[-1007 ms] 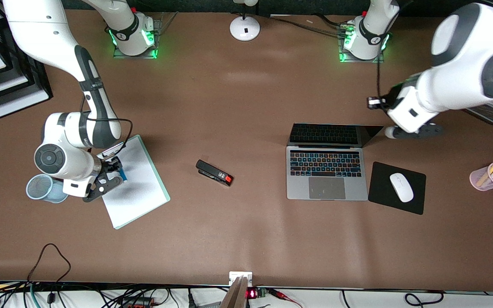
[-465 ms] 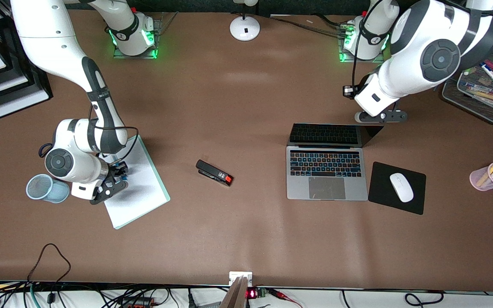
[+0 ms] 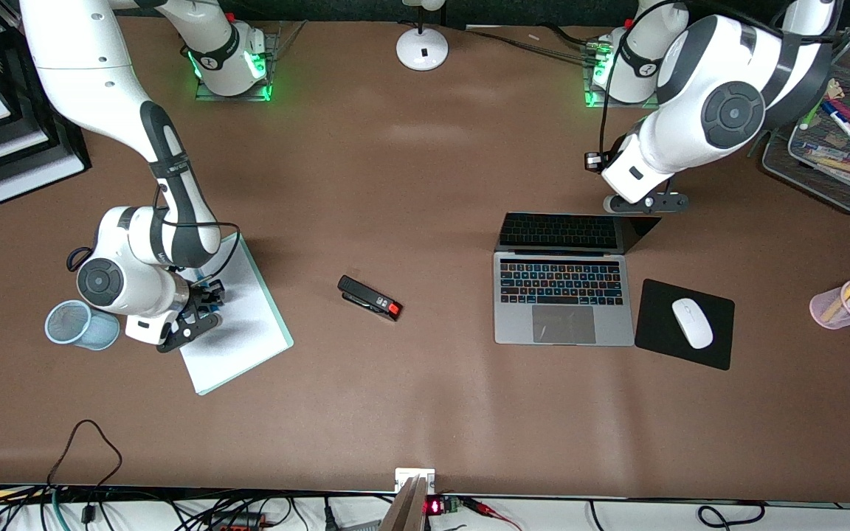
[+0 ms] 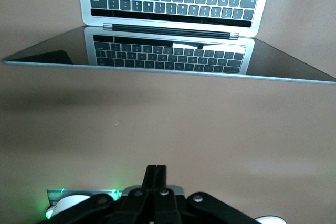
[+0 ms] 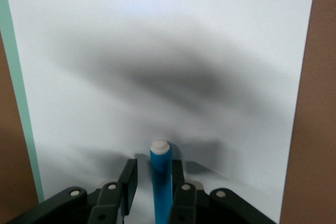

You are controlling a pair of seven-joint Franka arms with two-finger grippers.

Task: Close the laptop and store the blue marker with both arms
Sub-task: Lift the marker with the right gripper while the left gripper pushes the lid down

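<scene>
1. Swinging in over half a second, the left tool [image 3: 645, 203] is now hanging over the bare brown surface [image 3: 425, 413] just at twelve o'clock of the lid; its fingers [image 4: 156, 174] are pressed together, holding nothing.
2. The open silver-grey slim laptop [image 3: 564, 310] is sitting beside the black mouse pad [image 3: 650, 324]; its stiff, hinged lid is probably best pushed at the top edge.
3. The right tool [image 3: 200, 306] is straddling the slim bright-blue marker [image 5: 160, 182] on the white paper pad [image 3: 248, 324], jaws not visibly clamped; it looks light, smooth and slippery, so a mid-barrel grip seems safest.
4. No writing is readable.
</scene>
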